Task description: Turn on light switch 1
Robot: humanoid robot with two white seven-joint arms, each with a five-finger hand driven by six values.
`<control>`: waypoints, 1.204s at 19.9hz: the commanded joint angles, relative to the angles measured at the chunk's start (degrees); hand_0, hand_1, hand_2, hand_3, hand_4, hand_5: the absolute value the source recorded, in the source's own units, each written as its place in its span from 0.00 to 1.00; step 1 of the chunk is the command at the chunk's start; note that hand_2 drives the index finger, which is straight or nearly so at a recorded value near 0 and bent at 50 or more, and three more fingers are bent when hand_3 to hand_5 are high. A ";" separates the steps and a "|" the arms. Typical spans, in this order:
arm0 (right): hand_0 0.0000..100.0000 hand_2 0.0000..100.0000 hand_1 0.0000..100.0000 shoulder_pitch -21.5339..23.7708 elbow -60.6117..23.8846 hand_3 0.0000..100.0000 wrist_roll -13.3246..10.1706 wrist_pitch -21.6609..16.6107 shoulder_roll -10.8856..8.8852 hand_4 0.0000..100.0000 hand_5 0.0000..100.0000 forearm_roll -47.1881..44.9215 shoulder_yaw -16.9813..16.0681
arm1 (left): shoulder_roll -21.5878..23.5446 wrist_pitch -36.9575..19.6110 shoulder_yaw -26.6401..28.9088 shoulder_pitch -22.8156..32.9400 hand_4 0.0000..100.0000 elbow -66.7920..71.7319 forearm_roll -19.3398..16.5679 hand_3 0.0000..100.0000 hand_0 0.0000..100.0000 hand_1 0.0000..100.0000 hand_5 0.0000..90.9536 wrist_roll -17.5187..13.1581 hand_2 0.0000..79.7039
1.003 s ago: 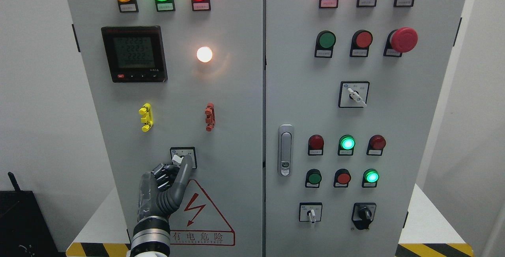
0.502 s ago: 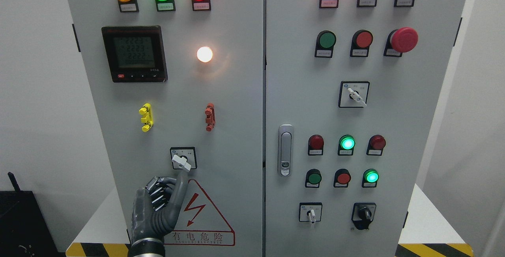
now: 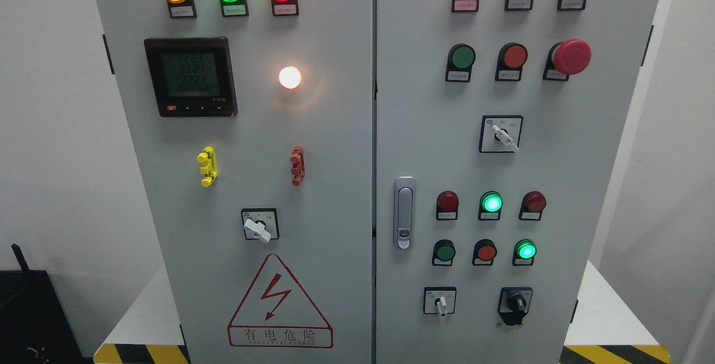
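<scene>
**No hand before the panel; rotary switch points down-right, white lamp lit**

No hand of the robot shows in the head view, neither left nor right, so I cannot tell if the fingers are apart or together. The whole front of the grey cabinet (image 3: pixel 335 185) is free of any arm.

The light switch (image 3: pixel 258 226), a small rotary selector with a white lever on a black-framed plate, sits on the left door, low and near the middle. Its lever points down and to the right. Directly below it is the red triangle warning sign (image 3: pixel 279 302), close but not touching. Above the switch, well apart, a yellow clip (image 3: pixel 206 166) and a red clip (image 3: pixel 297 166) stand on the left and right. Higher still, the round white lamp (image 3: pixel 290 77) is glowing, just right of the black digital meter (image 3: pixel 190 76).

The vertical seam between the two doors (image 3: pixel 374 163) runs right of the switch, with bare grey metal between them. Beyond the seam is the door handle (image 3: pixel 404 213). Left of the switch the panel is plain as far as the door's slanted left edge. At the bottom corners show yellow and black hazard stripes (image 3: pixel 139 354).
</scene>
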 commanded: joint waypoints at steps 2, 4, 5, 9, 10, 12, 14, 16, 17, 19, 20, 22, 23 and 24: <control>0.31 0.00 0.00 0.01 0.00 0.00 -0.03 0.05 0.00 0.00 0.00 0.00 0.00 | 6.47 -13.61 5.18 8.98 0.70 50.06 3.45 0.60 0.14 0.39 0.49 -2.86 0.38; 0.31 0.00 0.00 0.01 0.00 0.00 -0.03 0.05 0.00 0.00 0.00 0.00 0.00 | 6.55 -17.58 5.09 8.63 0.52 61.69 3.27 0.46 0.15 0.40 0.18 -4.35 0.29; 0.31 0.00 0.00 0.01 0.00 0.00 -0.03 0.05 0.00 0.00 0.00 0.00 0.00 | 6.82 -18.38 4.91 8.71 0.47 65.66 3.18 0.41 0.16 0.40 0.09 -5.49 0.27; 0.31 0.00 0.00 -0.08 0.00 0.00 -0.03 0.05 0.00 0.00 0.00 0.00 0.00 | 8.75 -18.21 -1.23 7.84 0.20 78.67 3.44 0.15 0.23 0.39 0.00 -8.67 0.02; 0.31 0.00 0.00 0.01 0.00 0.00 -0.03 0.05 0.00 0.00 0.00 0.00 0.00 | 8.75 -18.12 -2.20 6.70 0.13 81.92 3.62 0.12 0.24 0.39 0.00 -8.67 0.00; 0.31 0.00 0.00 0.01 0.00 0.00 -0.03 0.05 0.00 0.00 0.00 0.00 0.00 | 8.40 -17.43 -2.91 5.29 0.03 86.86 3.45 0.06 0.27 0.39 0.00 -8.75 0.00; 0.31 0.00 0.00 0.01 0.00 0.00 -0.03 0.05 0.00 0.00 0.00 0.00 0.00 | 8.14 -14.71 -5.36 5.02 0.00 89.33 3.27 0.00 0.28 0.40 0.00 -8.84 0.00; 0.31 0.00 0.00 0.01 0.00 0.00 -0.03 -0.04 0.00 0.00 0.00 0.00 0.00 | 8.05 -10.41 -9.13 4.76 0.00 89.60 3.36 0.00 0.31 0.39 0.00 -8.84 0.00; 0.31 0.00 0.00 -0.08 0.00 0.00 -0.03 0.05 0.00 0.00 0.00 0.00 0.00 | 7.96 -7.60 -10.72 4.24 0.00 89.69 3.36 0.00 0.31 0.38 0.00 -8.93 0.00; 0.31 0.00 0.00 0.01 0.00 0.00 -0.03 0.05 0.00 0.00 0.00 0.00 0.00 | 7.09 -2.94 -11.79 3.27 0.00 89.69 3.44 0.00 0.34 0.35 0.00 -8.93 0.00; 0.31 0.00 0.00 0.01 0.00 0.00 -0.03 0.05 0.00 0.00 0.00 0.00 0.00 | 6.47 -1.27 -11.70 2.57 0.00 89.69 3.62 0.00 0.35 0.34 0.00 -9.45 0.00; 0.31 0.00 0.00 0.01 0.00 0.00 -0.03 0.05 0.00 0.00 0.00 0.00 -0.09 | 5.15 1.03 -11.53 1.08 0.00 89.78 3.71 0.00 0.36 0.28 0.00 -10.25 0.00; 0.31 0.00 0.00 0.01 0.00 0.00 -0.03 0.05 0.00 0.00 0.00 0.00 0.00 | 4.63 1.99 -11.61 0.63 0.00 89.78 3.71 0.00 0.36 0.27 0.00 -10.25 0.00; 0.31 0.00 0.00 0.01 0.00 0.00 -0.03 0.05 0.00 0.00 0.00 0.00 0.00 | 4.36 3.31 -11.70 0.28 0.00 89.78 3.45 0.00 0.36 0.25 0.00 -10.25 0.00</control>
